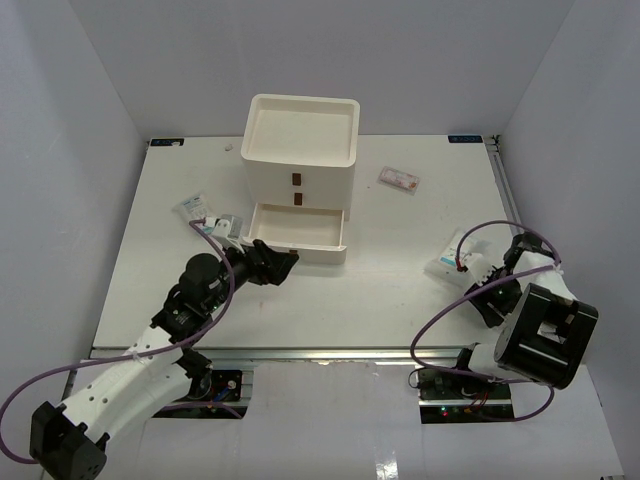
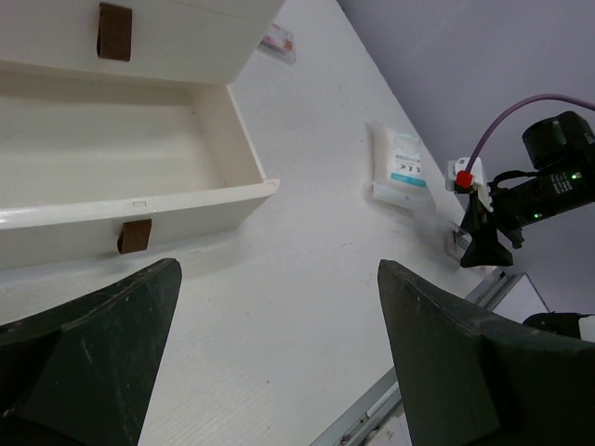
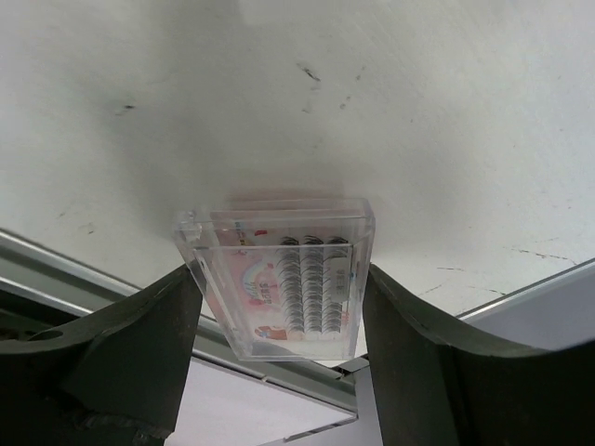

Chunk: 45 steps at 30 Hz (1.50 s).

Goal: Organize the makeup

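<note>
Presently the right end effector (image 3: 279,279) clasps a clear lash case (image 3: 290,302); the left end effector (image 2: 279,269) gapes, drawer (image 2: 139,200) just ahead.

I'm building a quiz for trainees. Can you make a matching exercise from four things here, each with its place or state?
Things:
1 bottom drawer
2 lash case
3 pink packet
4 left gripper

Places or states:
A jaws apart, nothing between them
B pulled out
C between the right gripper fingers
D flat on the table, right of the box

Pairs: 1-B; 2-C; 3-D; 4-A
</note>
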Each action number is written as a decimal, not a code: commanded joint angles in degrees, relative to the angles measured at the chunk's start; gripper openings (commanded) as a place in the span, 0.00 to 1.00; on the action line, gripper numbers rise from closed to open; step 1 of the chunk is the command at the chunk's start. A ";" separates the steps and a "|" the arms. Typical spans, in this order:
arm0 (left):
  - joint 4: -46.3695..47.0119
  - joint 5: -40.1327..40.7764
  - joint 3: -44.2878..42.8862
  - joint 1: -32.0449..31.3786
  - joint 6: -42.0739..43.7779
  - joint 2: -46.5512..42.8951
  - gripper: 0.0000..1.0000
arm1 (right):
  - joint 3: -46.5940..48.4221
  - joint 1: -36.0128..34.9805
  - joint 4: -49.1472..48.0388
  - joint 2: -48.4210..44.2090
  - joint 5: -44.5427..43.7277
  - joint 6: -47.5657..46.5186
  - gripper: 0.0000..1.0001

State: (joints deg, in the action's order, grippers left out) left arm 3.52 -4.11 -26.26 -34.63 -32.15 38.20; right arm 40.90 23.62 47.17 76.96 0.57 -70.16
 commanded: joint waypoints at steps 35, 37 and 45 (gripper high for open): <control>-16.84 15.62 -10.44 0.00 6.57 -14.95 0.98 | 80.62 -66.16 -3.38 43.45 9.15 36.05 0.30; -16.79 15.44 -10.39 0.00 6.67 -14.76 0.98 | 78.65 -66.20 -5.39 43.45 8.60 36.52 0.48; -16.27 14.08 -9.91 0.00 6.93 -14.25 0.98 | 72.74 -66.33 -5.51 38.96 12.85 36.54 0.90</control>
State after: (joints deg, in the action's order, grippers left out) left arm -12.48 10.53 -36.61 -34.63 -25.71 23.55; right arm 115.78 -43.25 44.28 121.85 10.88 -34.98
